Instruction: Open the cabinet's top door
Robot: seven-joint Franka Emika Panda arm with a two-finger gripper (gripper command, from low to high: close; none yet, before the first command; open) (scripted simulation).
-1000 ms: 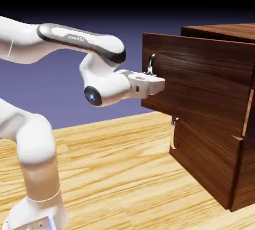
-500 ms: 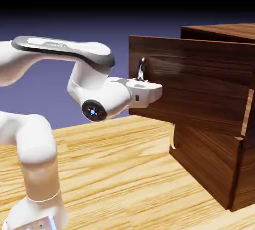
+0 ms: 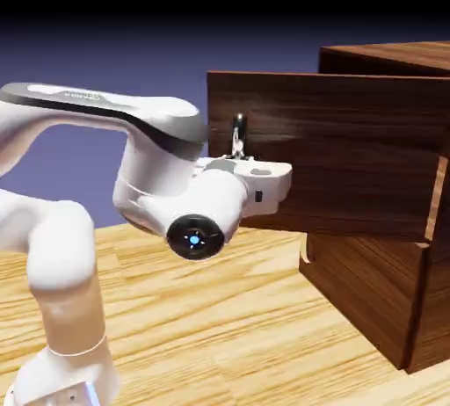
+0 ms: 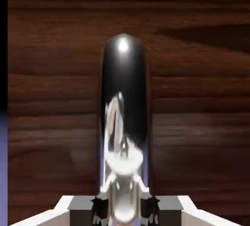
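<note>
A: Exterior view first. What's there?

B: White arm rising from 7 o'clock, reaching toward 3 o'clock. Gripper [image 3: 239, 151] just left of centre, clamped on the silver handle [image 3: 237, 132] of the top door [image 3: 352, 154]. Handle standing upright above the hand, near the door's 9 o'clock edge.

A: And the cabinet [image 3: 378, 290]?

B: Dark reddish wood box filling the right side, from 2 o'clock down to 5 o'clock, resting on the pale wooden table [image 3: 220, 325]. Top door swung well out from the body toward 9 o'clock, clearly ajar. Lower door [image 3: 360, 294] shut, sitting flush beneath at 4 o'clock.

A: Hand view now?

B: Wood grain of the top door [image 4: 195, 73] across nearly the whole picture. Shiny handle [image 4: 124, 122] running upright through the centre, from about 12 o'clock down to 6 o'clock. Grey fingertips [image 4: 100, 205] at 6 o'clock pressed against either side of the handle's lower end, pinching it. Thin strip of violet backdrop at 9 o'clock, past the door's edge.

A: Which step, judging from that?

B: Mid-pull, most likely. Handle gripped, door partly open, not fully swung.

A: Next move?

B: Probably more pulling along the door's arc, with the wrist turning to follow the hinge. Grip best kept firm: smooth rounded metal, liable to slip if tugged straight rather than along the curve.
</note>
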